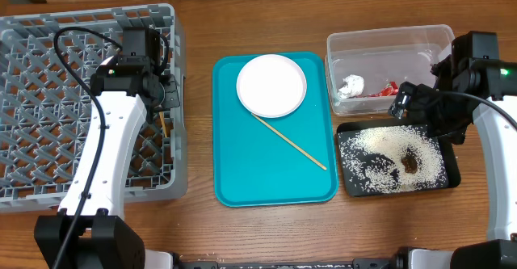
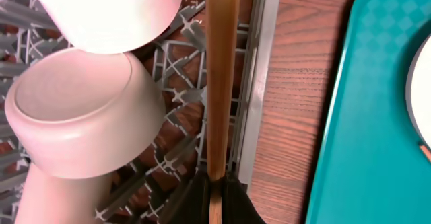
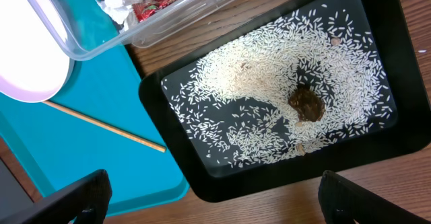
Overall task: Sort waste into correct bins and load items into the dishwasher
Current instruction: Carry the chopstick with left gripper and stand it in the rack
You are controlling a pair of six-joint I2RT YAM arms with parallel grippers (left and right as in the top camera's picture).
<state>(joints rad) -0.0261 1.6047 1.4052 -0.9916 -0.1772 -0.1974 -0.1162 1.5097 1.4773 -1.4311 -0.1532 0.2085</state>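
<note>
- Wooden chopstick [image 2: 222, 83] sits pinched in the closed left end effector [image 2: 215, 187], its long axis running straight out from the jaws.
- It hangs over the rack [image 1: 48, 75] at the right edge, parallel to that rim, lattice beneath; a drop looks next.
- Right end effector [image 3: 215, 207] gapes wide, empty, over the black tray [image 3: 158, 136].
- Second chopstick [image 1: 289, 141] lies diagonally on the teal tray [image 1: 258, 180], between both arms.

— Overhead, the dish rack [image 1: 40, 83], right edge?
— The left arm [image 1: 113, 132] covers it; contents beneath are hidden.
— Wrist views?
— The white cup [image 2: 108, 12] is cut by the top edge; clear tub [image 3: 64, 39] likewise; plate [image 3: 27, 69] clipped at left.
</note>
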